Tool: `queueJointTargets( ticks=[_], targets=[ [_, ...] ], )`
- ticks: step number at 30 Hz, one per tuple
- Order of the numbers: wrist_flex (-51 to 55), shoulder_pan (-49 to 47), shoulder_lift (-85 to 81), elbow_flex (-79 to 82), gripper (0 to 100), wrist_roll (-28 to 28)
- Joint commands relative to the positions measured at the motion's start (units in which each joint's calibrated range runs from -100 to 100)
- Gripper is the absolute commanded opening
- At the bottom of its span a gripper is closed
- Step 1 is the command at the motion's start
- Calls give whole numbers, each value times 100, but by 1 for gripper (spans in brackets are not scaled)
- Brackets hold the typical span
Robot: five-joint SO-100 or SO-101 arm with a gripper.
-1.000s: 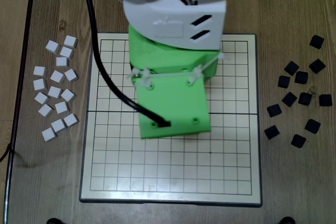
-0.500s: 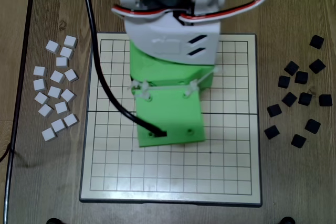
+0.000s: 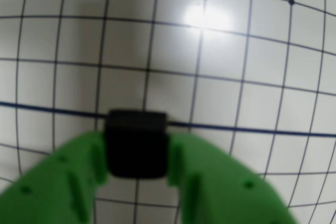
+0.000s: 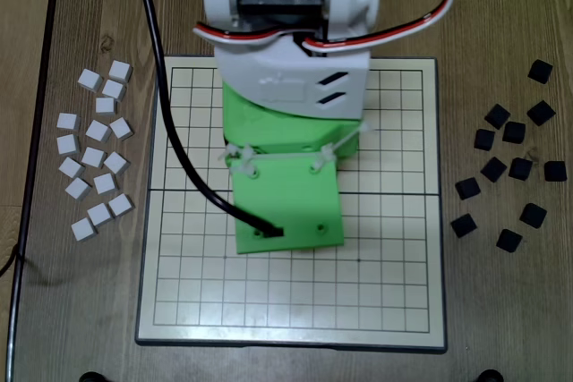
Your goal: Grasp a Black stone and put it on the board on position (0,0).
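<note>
Tool: in the wrist view my tool (image 3: 137, 150) is clamped on the black stone (image 3: 137, 142), one green finger (image 3: 68, 182) pressed against each side.
Stone: it sits at lower centre of the wrist frame, over the dark seam (image 3: 252, 128) of the board (image 3: 220, 66); I cannot tell whether it touches the surface or hangs just above it.
Arm: in the overhead view the arm (image 4: 285, 176) covers the middle of the board (image 4: 394, 292), so neither stone nor tool tip shows there.
Spares: loose black tiles (image 4: 513, 167) lie on the desk (image 4: 501, 6) at the right of the overhead frame, white tiles (image 4: 94, 154) at the left.
Risk: I judge the corner still far off; a wrong count of lines could land the stone on a wrong crossing, since the wrist view shows no board edge.
Risk: the grip is only on two faces, so a jolt could twist the stone or drop it mid-board.
Views: only the wrist view shows the hold; only the overhead view shows corners and frame.
</note>
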Motion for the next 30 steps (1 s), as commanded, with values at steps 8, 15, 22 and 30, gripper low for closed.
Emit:
queueJointTargets(
  ticks=[8,15,22,30],
  targets=[
    [-277,47,-75,53,6,-44],
    [-360,11,-25,131,6,-73],
    [-418,11,18,169,6,-83],
    [-500,2,69,237,6,-98]
  ],
)
